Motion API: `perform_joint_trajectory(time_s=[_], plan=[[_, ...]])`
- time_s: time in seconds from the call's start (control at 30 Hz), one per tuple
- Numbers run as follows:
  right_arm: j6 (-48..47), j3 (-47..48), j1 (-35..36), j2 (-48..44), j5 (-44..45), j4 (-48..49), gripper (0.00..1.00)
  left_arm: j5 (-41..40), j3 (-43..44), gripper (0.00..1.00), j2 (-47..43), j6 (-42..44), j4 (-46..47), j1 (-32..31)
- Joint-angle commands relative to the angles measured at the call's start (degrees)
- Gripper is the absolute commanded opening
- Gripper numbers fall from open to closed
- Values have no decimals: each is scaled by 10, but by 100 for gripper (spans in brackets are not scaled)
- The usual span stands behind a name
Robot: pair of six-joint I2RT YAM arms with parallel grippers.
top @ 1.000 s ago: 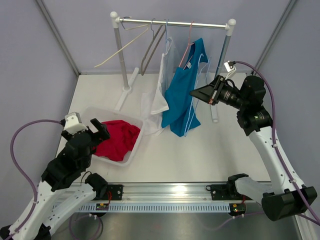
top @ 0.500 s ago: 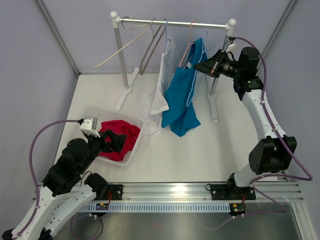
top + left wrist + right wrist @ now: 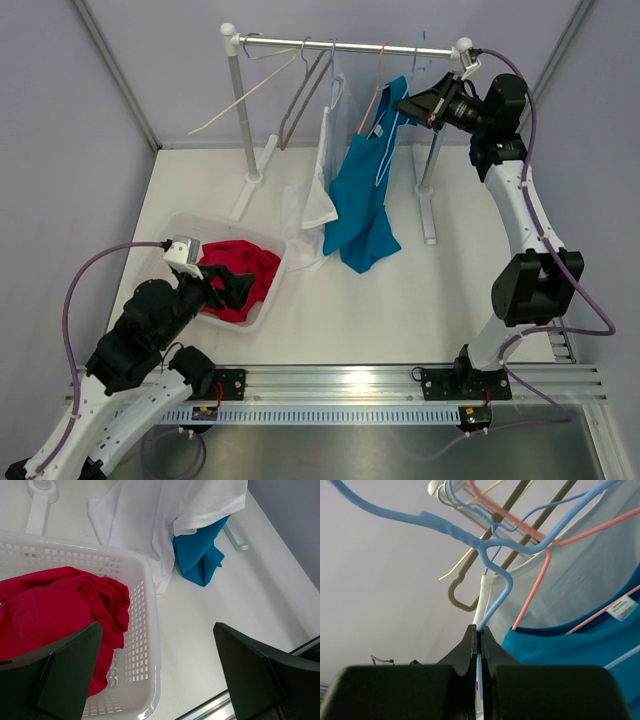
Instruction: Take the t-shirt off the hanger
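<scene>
The teal t-shirt [image 3: 362,190] hangs from the rail [image 3: 350,45] at the far side of the table, right of centre, its lower part bunched on the tabletop. A pink hanger [image 3: 535,587] runs into its neck. Just left of it hangs a white garment [image 3: 318,190]. The right gripper [image 3: 478,630] is raised beside the shirt's collar, its jaws pinched together on the wire of a light-blue hanger [image 3: 496,596]. At near left, the left gripper [image 3: 236,284] hovers with jaws wide apart over a white basket [image 3: 150,630] holding a red shirt [image 3: 55,610].
</scene>
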Motion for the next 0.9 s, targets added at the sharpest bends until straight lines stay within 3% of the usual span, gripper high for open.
perform_joint_trajectory(time_s=[0.0, 0.4, 0.57, 0.67, 0.7, 0.8, 0.87], plan=[[25, 35, -16, 20, -14, 38, 0, 23, 0, 99, -4, 10, 25, 2], [42, 29, -39, 62, -30, 52, 0, 22, -2, 99, 5, 9, 27, 2], [7, -8, -39, 18, -17, 34, 1, 21, 0, 99, 7, 11, 26, 2], [-51, -39, -39, -27, 21, -21, 14, 19, 0, 99, 6, 11, 27, 2], [-66, -58, -39, -36, 52, -47, 29, 18, 0, 99, 5, 11, 28, 2], [-129, -75, -39, -71, 113, -132, 58, 22, -1, 99, 7, 10, 27, 2], [-163, -86, -39, -101, 148, -161, 66, 26, -2, 99, 8, 10, 28, 2]])
